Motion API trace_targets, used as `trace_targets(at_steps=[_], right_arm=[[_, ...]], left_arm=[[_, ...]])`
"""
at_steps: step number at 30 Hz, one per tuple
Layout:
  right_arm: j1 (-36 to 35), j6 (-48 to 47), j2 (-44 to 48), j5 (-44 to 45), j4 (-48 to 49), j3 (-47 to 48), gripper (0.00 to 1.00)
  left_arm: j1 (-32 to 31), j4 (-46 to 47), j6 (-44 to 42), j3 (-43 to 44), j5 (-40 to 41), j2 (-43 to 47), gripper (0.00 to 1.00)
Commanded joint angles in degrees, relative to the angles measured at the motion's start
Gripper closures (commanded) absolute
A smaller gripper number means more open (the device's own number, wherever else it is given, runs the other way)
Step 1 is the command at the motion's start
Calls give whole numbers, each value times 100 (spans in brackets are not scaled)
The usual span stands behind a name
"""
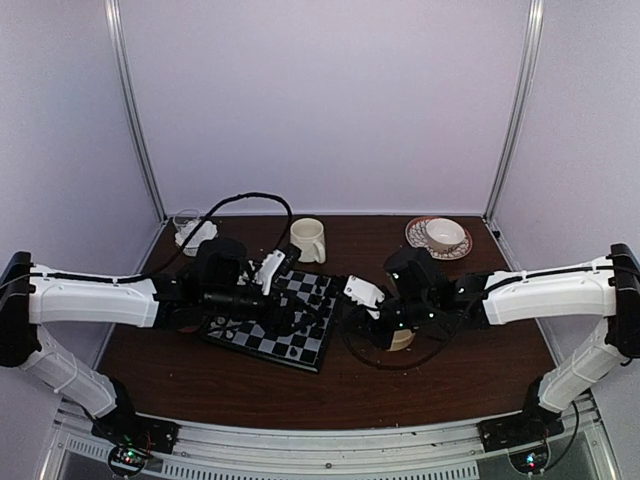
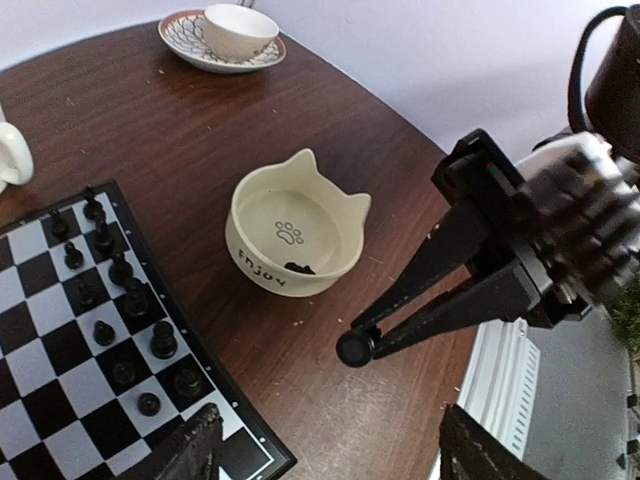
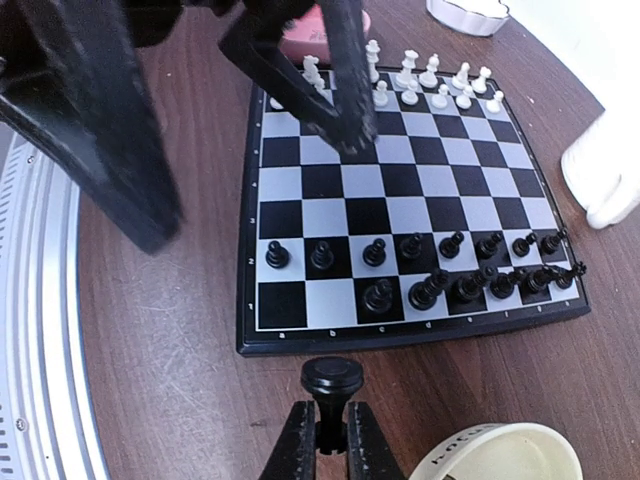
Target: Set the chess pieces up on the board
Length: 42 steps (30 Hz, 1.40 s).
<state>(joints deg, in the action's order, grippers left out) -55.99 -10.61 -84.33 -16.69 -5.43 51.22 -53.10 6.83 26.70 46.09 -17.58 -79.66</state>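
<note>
Overhead, I see the board [image 1: 290,345] midway across the table [image 1: 450,385]. Left wrist: left jaws spread wide over its right edge. Right wrist: right jaws clamped on a black piece [image 3: 332,380], just off the board.

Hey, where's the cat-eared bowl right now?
Left wrist view: the cat-eared bowl sits on the table right of the chessboard, beside its black pieces, with the right pincer holding a black pawn next to it.

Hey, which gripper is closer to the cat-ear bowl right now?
Right. The right gripper, shut on a black piece, hangs just beside the cat-ear bowl; the left gripper is open above the board's edge, farther away.
</note>
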Motion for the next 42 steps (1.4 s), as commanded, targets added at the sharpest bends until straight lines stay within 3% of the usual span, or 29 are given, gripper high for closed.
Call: trace_targets(at_steps=[1,4,7,17,29,40,42], right_arm=[[-259,-145,168,-2,506,-150,95],[-384,-255,225,102,526,-219,95],[-458,-329,281,180,743,-297,95],[-562,-439,295,334,763,-313,94],[-571,-443,259,339,754,-301,94],[-571,-397,308,461,823,-347,91],[-571,-390,327,452,845,-365,85]], left_arm=[[72,492,643,198,-894,-324,25],[95,535,880,328,-1237,-560,28],[107,711,1089,375,-1584,-747,38],[113,822,1293,467,-1841,-1084,42],[107,777,1312,568,-1963,-1222,75],[107,638,1249,603,-1872,-1234,83],[111,640,1247,599,-1865,-1222,84]])
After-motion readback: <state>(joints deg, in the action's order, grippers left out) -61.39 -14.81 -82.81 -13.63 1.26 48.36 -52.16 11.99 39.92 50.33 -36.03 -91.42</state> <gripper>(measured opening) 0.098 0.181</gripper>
